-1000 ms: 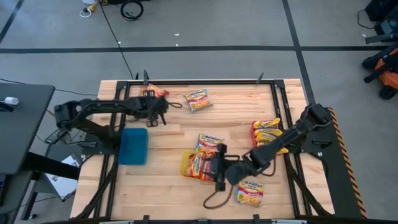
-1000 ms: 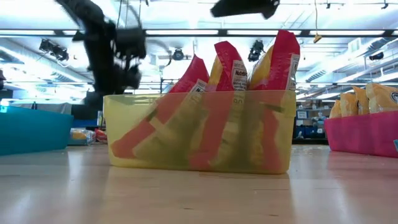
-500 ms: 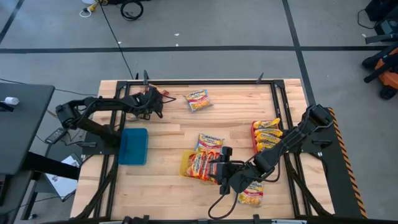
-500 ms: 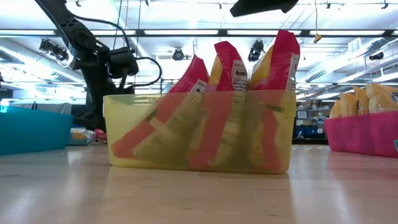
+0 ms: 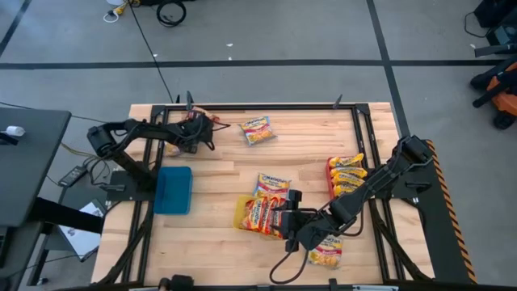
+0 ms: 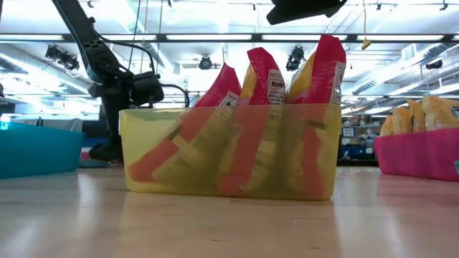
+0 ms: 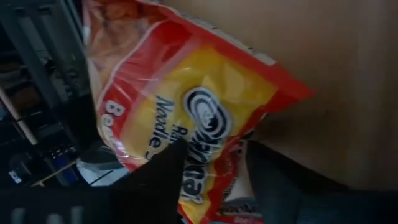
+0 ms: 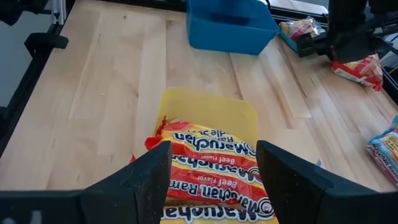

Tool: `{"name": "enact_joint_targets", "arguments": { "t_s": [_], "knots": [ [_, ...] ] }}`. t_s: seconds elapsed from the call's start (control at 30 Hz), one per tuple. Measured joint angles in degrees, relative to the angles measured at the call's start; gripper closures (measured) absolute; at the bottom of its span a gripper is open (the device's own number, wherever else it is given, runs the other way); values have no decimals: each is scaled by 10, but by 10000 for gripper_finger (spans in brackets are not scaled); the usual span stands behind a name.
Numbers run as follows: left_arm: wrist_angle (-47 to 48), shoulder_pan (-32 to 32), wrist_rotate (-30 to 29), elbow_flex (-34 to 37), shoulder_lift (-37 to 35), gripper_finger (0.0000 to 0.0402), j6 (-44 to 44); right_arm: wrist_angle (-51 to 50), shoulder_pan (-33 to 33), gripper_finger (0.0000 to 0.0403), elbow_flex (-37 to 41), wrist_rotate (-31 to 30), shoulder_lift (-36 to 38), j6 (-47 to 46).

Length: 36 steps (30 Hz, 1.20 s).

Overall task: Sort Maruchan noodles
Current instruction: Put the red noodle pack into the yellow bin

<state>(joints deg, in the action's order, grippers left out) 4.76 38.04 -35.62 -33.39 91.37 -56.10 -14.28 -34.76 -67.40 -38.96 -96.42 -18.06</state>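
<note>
Over at the table's (image 5: pixel 323 137) far left corner, the left gripper (image 5: pixel 203 129) reaches down onto a red-and-yellow Maruchan packet (image 7: pixel 186 118) lying by the edge. Its fingers (image 7: pixel 158 180) straddle the packet's end, but I cannot tell whether they have it pinched.

Near the front edge, the right gripper (image 5: pixel 284 217) hangs over the yellow tray (image 8: pixel 208 112), fingers spread wide and holding nothing, above the red packets (image 8: pixel 208 165) stacked inside. A blue tray (image 5: pixel 173 189) sits by the left edge. A red tray (image 5: pixel 330 174) by the right edge holds yellow packets (image 5: pixel 348 176). One loose packet (image 5: pixel 257 129) lies near the far edge, another (image 5: pixel 325 251) by the front edge.
</note>
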Motion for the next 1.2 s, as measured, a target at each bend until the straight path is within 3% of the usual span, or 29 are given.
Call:
{"name": "enact_joint_targets", "arguments": {
  "t_s": [0.27,0.43,0.67,0.77,0.93,1.1,1.2],
  "knots": [
    [-23,-6,-11,-1,4,389,32,0,1,163,0,0,0,0],
    [42,-22,-24,-34,1,396,106,0,1,163,0,0,0,0],
    [273,-81,-18,-169,-37,399,302,-4,5,163,0,0,0,0],
    [385,-116,42,-244,-60,399,420,-13,5,163,0,1,0,0],
    [525,-189,194,-351,-88,400,623,-31,5,163,0,20,0,-3],
    [547,-294,303,-393,-110,400,791,-55,3,163,0,41,0,-4],
    [535,-370,323,-406,-114,401,874,-89,1,163,0,45,0,-13]
  ]
}}
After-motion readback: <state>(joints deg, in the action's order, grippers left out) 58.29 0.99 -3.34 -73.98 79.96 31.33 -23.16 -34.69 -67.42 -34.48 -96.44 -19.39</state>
